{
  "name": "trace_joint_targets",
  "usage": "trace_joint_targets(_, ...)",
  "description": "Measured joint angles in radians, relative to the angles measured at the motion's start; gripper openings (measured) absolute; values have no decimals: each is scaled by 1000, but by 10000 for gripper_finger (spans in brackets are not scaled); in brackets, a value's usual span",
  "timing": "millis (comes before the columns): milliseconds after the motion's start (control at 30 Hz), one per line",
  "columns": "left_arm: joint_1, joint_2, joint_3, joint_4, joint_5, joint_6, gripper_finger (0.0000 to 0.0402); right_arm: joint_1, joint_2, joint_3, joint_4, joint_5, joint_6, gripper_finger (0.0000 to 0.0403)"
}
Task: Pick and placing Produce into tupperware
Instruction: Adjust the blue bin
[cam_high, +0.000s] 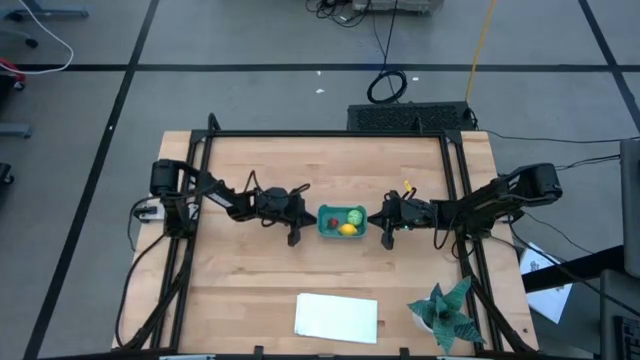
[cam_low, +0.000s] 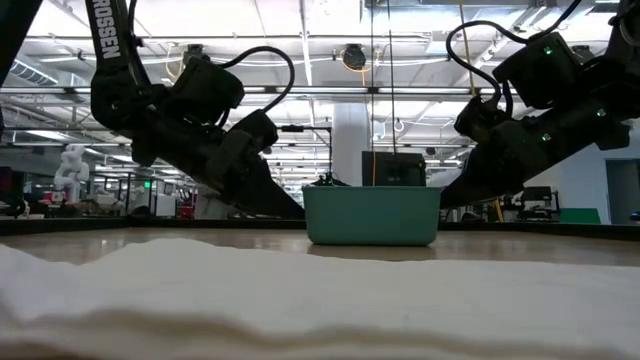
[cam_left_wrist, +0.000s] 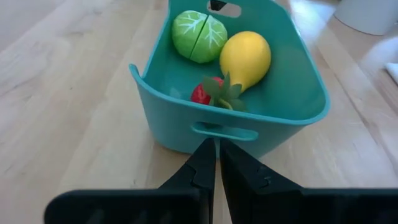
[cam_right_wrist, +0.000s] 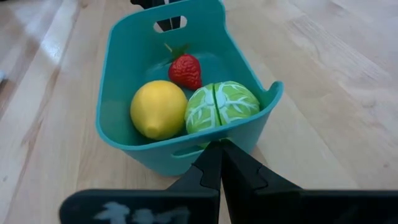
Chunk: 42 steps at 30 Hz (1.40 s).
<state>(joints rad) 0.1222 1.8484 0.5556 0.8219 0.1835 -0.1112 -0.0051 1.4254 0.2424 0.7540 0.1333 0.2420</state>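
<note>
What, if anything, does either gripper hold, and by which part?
Nothing. Both the left gripper and the right gripper are shut and empty, one at each end of the tupperware.

A flat white rectangle (cam_high: 337, 316) and a spiky teal-green plant (cam_high: 446, 312) sit on the wooden table (cam_high: 250, 270).

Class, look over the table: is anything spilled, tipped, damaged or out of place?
Nothing stands out. The lemon, green ball and strawberry all sit inside the upright tupperware; nothing has spilled on the table.
</note>
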Motion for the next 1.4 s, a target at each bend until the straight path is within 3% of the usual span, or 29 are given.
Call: trace_joint_targets(1400, -24, -1, 0, 2, -38, -21, 26, 0, 0, 0, -2, -28, 24, 0)
